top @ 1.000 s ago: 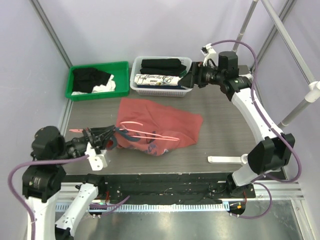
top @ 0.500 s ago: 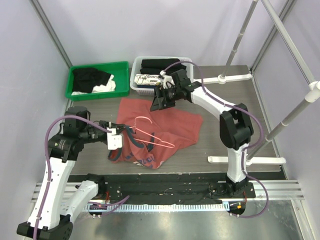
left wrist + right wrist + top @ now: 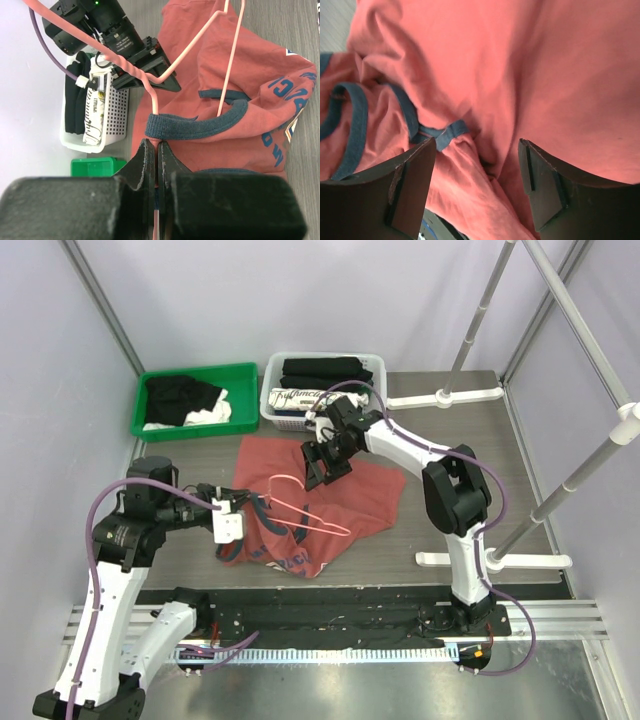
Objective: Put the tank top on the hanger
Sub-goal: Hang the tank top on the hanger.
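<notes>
Left claw is pinched shut on the pink hanger at the tank top's navy neckline. The tank top lies crumpled mid-bench, with the right claw spread wide just above it, holding nothing.

I see a dark grey wood-grain table boxed in by plain lilac walls, lighting even and soft. Bare metal poles run up the right side, one on a white foot at the far edge; green bin and white basket sit along the back.
</notes>
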`<state>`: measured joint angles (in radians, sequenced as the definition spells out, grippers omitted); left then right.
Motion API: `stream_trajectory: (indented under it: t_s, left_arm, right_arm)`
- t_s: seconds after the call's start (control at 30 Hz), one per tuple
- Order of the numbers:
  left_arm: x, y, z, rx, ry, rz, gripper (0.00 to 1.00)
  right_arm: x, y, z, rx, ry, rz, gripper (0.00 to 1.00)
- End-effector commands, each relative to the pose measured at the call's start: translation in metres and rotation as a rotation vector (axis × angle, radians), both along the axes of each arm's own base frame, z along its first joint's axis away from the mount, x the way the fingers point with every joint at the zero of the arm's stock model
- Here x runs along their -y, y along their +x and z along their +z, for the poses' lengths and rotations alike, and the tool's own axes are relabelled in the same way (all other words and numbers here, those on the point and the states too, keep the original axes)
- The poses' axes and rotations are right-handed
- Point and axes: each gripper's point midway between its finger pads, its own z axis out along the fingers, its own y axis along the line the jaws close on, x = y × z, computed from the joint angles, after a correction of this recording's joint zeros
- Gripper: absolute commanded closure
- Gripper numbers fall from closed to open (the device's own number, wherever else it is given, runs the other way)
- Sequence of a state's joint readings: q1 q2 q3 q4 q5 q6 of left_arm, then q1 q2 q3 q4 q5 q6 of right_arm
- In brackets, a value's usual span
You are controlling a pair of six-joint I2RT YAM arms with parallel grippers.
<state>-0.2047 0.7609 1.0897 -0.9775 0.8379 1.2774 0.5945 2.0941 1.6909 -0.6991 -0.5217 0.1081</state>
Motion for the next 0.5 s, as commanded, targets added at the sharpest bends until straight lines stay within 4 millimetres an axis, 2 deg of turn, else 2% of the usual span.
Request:
stream_trajectory:
  t_s: [0.0,0.2,0.37,0.4,0.47]
  left_arm:
    - [0.006,0.001,0.016,0.045,-0.043,-0.021,1.0]
    - [0.008,0.002,0.016,0.03,-0.058,-0.017,1.0]
    - [0.007,0.005,0.017,0.029,-0.062,-0.007,1.0]
    - [0.008,0.004,0.017,0.026,-0.064,-0.007,1.0]
    - [0.008,0.005,0.016,0.025,-0.062,-0.006,1.0]
  right_arm:
    - [-0.011,-0.021,0.001,0.021,-0.02,0.1,0.26]
    - [-0.027,-0.038,-0.013,-0.024,-0.023,0.17,0.3]
    - [-0.027,-0.054,-0.032,-0.061,-0.062,0.21,0.31]
    - [-0.027,-0.055,-0.033,-0.065,-0.064,0.212,0.32]
    - [-0.027,-0.055,-0.033,-0.068,-0.063,0.213,0.44]
